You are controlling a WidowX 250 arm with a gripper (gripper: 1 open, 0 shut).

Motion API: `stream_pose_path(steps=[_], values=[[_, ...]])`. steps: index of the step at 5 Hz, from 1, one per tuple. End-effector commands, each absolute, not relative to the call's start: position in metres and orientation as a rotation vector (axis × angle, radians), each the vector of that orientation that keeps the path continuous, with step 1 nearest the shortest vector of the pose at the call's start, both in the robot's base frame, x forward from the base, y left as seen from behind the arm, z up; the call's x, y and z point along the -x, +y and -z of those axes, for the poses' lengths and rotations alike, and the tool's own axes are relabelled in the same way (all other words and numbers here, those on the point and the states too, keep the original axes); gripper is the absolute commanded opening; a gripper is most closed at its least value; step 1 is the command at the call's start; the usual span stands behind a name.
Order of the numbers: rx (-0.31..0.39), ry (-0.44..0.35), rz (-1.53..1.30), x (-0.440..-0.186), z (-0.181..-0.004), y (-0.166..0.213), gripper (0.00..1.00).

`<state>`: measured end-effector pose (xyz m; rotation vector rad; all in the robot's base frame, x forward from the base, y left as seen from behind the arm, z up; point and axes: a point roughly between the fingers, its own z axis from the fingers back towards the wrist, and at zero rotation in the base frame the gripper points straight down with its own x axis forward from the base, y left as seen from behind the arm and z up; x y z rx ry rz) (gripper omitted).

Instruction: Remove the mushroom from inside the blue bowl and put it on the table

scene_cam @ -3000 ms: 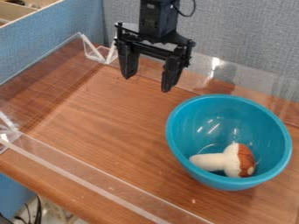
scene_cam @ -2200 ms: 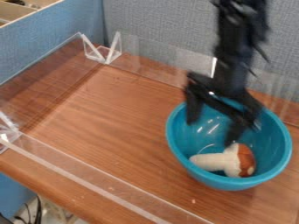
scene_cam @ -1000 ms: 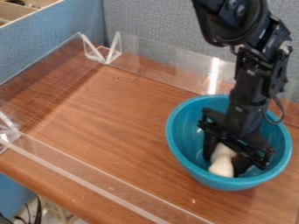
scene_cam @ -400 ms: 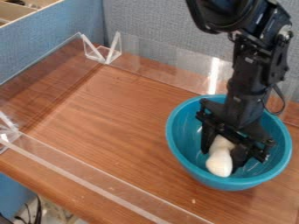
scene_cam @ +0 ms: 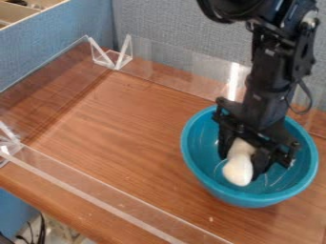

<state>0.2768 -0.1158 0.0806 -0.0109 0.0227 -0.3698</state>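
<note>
There is only the one camera view, looking down across the table (scene_cam: 121,124) from its near left corner.

The gripper (scene_cam: 246,162) hangs straight down over the blue bowl (scene_cam: 204,172), and its dark fingers (scene_cam: 224,143) are closed on the mushroom (scene_cam: 238,168), whose pale stem shows between them, hanging downward. The cap cannot be made out; it is probably hidden between the fingers. The grip is from above, which suits a deep bowl with smooth walls: there is no room to come in from the side, and a straight lift clears the rim without tipping the bowl.

The mushroom appears to be off the bowl's floor, yet it is within the bowl's outline, well below the rim. So the lifting step looks to be under way and the carrying-over not yet begun.

The bowl stands on the right part of the table, toward its near edge. Apart from the held mushroom, nothing else can be seen in it; its inside is bare glossy blue. To the left of the bowl the wood surface lies open as far as the clear wall (scene_cam: 51,71), which gives plenty of room for setting the mushroom down.
</note>
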Motion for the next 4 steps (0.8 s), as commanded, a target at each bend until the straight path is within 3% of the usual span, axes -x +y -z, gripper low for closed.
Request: stream_pose_path(steps=[1,4], values=[[0.019,-0.055,0.356,-0.2781,-0.1037,-0.1115,0.0],[0.02,-0.078,0.347,-0.2723,-0.1078,-0.1107,0.0]])
